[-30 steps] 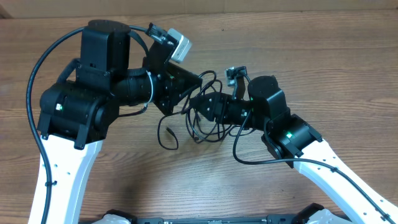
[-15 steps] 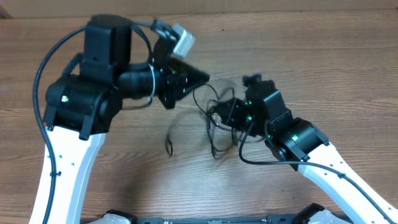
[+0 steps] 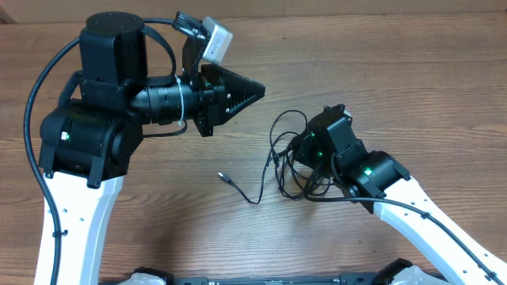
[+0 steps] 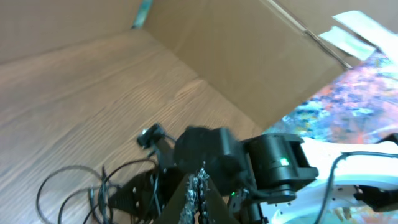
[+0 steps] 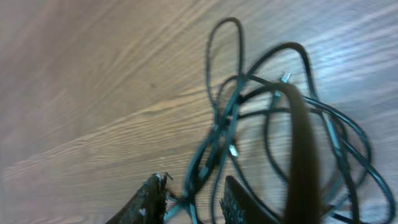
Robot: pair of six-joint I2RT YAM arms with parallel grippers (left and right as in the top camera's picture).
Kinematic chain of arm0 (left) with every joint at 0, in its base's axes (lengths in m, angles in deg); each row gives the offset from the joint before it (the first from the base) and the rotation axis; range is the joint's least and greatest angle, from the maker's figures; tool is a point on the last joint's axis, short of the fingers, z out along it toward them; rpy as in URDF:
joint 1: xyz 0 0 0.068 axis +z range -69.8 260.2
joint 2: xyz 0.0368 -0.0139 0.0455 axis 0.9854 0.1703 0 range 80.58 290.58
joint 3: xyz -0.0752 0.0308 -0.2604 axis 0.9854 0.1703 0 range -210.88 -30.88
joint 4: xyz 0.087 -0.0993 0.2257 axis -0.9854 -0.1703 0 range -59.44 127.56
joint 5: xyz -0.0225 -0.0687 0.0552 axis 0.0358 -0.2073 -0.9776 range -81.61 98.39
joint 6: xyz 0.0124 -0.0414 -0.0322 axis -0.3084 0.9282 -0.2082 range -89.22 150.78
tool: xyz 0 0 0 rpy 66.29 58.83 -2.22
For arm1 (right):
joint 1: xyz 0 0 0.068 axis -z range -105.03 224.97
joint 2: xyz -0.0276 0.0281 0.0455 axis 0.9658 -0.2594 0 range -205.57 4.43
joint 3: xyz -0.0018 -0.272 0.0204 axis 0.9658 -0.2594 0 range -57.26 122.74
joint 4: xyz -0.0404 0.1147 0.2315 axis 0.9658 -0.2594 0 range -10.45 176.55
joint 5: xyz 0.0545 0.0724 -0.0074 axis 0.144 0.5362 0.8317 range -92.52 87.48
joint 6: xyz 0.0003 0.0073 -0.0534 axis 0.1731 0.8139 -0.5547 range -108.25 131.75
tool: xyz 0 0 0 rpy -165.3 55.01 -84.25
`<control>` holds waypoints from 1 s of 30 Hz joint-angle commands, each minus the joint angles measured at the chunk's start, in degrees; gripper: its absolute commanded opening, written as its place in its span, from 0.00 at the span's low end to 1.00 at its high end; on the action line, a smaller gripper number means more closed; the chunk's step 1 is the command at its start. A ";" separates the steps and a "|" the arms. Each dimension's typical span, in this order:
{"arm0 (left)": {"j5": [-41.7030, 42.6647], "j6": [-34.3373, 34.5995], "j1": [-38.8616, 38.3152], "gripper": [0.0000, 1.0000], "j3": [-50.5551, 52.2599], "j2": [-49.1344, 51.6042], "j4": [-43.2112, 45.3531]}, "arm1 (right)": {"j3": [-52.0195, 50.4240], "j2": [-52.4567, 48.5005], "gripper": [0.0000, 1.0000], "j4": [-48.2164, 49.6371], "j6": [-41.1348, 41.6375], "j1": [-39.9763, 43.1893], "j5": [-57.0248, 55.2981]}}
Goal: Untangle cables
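We see a brown table with wood lines running across it. A cardboard wall stands along its far edge, at the top of the overhead view. In the left wrist view a patch of many colours shows at the right, past the cardboard.

A white box sits on the left arm at the upper left of the overhead view. It has a small label, but the print is too tiny for us to read.

The cables hang from the right tool above the table in one loose black tangle, a bit right of the middle. One thin end with a plug trails out to the lower left.

The right tool is at the tangle. Its two fingers stand apart, and thin strands run between them. They are not pinched tight.

The left tool is clenched to a point with nothing in it. It sits up and to the left of the tangle, well apart from it.
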 commanded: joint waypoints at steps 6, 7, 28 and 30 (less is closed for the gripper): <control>-18.16 0.76 0.20 0.16 -1.07 -0.17 -8.72 | 0.37 0.81 0.51 6.16 -4.00 0.00 6.14; -19.61 1.22 0.22 0.15 -1.03 0.00 -9.77 | 0.39 0.90 0.52 6.16 -4.00 0.00 6.14; -22.73 4.90 -6.78 0.36 3.48 12.98 -12.98 | 0.39 1.18 0.89 -11.08 -4.02 0.00 7.93; -22.73 4.90 -6.78 0.38 3.48 13.70 -12.76 | 0.39 1.18 0.95 -13.05 -5.31 0.00 8.76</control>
